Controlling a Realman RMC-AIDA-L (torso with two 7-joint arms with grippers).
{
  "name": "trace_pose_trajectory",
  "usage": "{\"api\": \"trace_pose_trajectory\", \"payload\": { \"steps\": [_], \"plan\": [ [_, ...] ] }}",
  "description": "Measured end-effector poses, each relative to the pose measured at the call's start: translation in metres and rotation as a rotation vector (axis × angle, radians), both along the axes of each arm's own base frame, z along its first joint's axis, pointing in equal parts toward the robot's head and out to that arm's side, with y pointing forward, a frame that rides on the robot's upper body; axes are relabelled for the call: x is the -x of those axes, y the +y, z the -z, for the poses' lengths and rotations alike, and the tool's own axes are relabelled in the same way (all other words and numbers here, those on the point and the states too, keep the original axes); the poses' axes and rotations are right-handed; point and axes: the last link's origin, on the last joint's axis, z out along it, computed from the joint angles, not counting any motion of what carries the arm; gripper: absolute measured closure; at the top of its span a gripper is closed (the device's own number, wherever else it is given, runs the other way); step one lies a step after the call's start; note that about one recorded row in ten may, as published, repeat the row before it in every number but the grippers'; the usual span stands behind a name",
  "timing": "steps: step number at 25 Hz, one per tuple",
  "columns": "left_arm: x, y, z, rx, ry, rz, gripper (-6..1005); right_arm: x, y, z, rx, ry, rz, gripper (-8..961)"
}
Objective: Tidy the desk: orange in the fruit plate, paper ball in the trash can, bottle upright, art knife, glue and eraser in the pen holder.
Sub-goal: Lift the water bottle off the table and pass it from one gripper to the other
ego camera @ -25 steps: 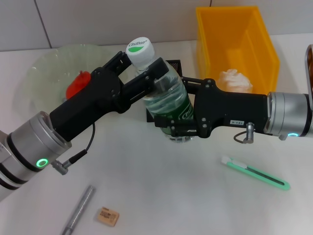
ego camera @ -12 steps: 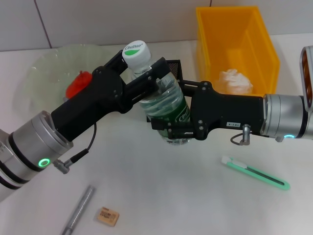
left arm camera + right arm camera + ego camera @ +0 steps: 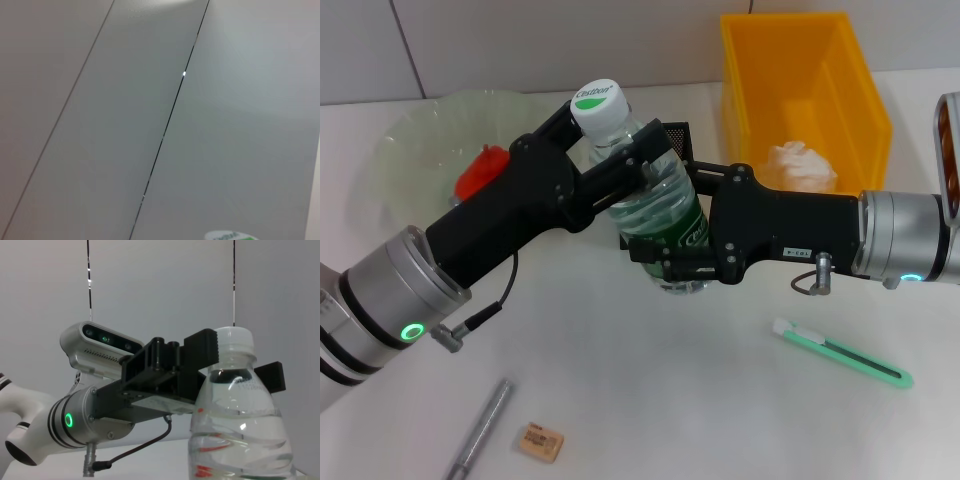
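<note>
Since a second ago your bottle (image 3: pixel 655 205) has shifted a little to the left and stands slightly straighter, cap up and leaning left, its base well off the counter (image 3: pixel 650 400). Your left gripper (image 3: pixel 610 150) clasps the bottle's neck and shoulder just under the white cap, while your right gripper (image 3: pixel 670 262) is clamped around the lower body by the green label. Behind the bottle you can see the pen holder (image 3: pixel 678 135), mostly hidden. From the head view, the orange (image 3: pixel 477 172) already lies in the fruit plate (image 3: pixel 410 140), the paper ball (image 3: pixel 802 164) sits in the trash can (image 3: pixel 805 80), and the eraser (image 3: pixel 540 441), a grey pen-like stick (image 3: pixel 480 432) and a green knife (image 3: pixel 840 352) lie loose on the counter. Your right wrist view shows the black fingers (image 3: pixel 200 352) at the neck; your left wrist view gives only wall and a sliver of cap.
</note>
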Motion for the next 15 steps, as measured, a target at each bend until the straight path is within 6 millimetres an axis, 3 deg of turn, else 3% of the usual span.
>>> {"api": "trace_pose_trajectory", "payload": {
  "steps": [15],
  "plan": [
    [-0.0023, 0.0034, -0.002, -0.023, -0.009, -0.001, 158, 0.0, -0.0002, 0.0002, 0.001, 0.002, 0.001, 193]
  ]
}}
